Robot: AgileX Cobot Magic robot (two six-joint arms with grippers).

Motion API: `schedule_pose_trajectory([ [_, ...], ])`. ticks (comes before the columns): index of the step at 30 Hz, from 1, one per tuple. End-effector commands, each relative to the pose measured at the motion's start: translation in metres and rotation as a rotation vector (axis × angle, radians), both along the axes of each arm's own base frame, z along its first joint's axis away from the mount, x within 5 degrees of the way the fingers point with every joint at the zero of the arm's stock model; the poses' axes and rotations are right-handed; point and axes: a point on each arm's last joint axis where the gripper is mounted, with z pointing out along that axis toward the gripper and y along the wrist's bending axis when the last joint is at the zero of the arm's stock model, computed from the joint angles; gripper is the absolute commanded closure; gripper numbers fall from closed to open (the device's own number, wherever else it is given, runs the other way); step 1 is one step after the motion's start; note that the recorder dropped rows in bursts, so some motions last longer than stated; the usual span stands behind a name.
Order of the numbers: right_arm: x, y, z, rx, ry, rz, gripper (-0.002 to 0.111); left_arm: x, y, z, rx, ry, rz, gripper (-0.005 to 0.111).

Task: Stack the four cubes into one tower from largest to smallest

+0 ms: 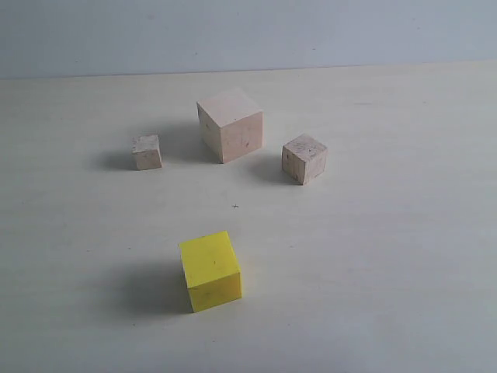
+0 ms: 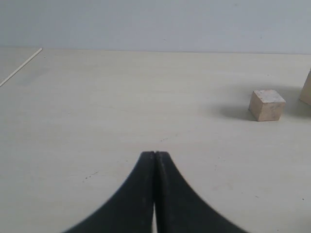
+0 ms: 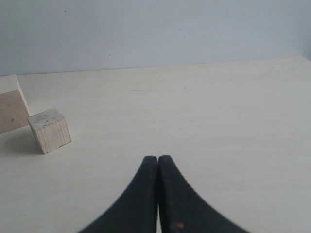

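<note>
Four cubes stand apart on the pale table, none stacked. The large pale wood cube is at the back middle. The medium pale wood cube stands to its right and the tiny pale wood cube to its left. The bright yellow cube sits alone near the front. Neither arm shows in the exterior view. My left gripper is shut and empty, with the tiny cube well ahead of it. My right gripper is shut and empty; the medium cube and an edge of the large cube lie off to its side.
A pale wooden table carries everything, with a plain grey-blue wall behind it. The table's far edge line shows in the left wrist view.
</note>
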Motion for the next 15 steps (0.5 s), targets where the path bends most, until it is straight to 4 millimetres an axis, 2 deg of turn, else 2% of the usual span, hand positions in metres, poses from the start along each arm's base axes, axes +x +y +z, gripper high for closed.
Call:
schedule_pose_trajectory([
  [1,0.000,0.000,-0.001,-0.006,-0.003,-0.005,0.108,0.000,-0.001,0.000,-0.008,-0.010,-0.008,0.107],
  [4,0.000,-0.001,0.002,-0.007,-0.034,-0.011,0.108,0.000,-0.001,0.000,-0.008,-0.010,-0.008,0.107],
  [7,0.002,-0.006,0.026,-0.009,-0.308,-0.070,0.108,0.000,-0.001,0.000,-0.008,-0.010,-0.008,0.107],
  [15,0.001,-0.009,0.038,-0.015,-0.441,-0.098,0.108,0.000,-0.001,0.000,-0.008,-0.010,-0.008,0.107],
])
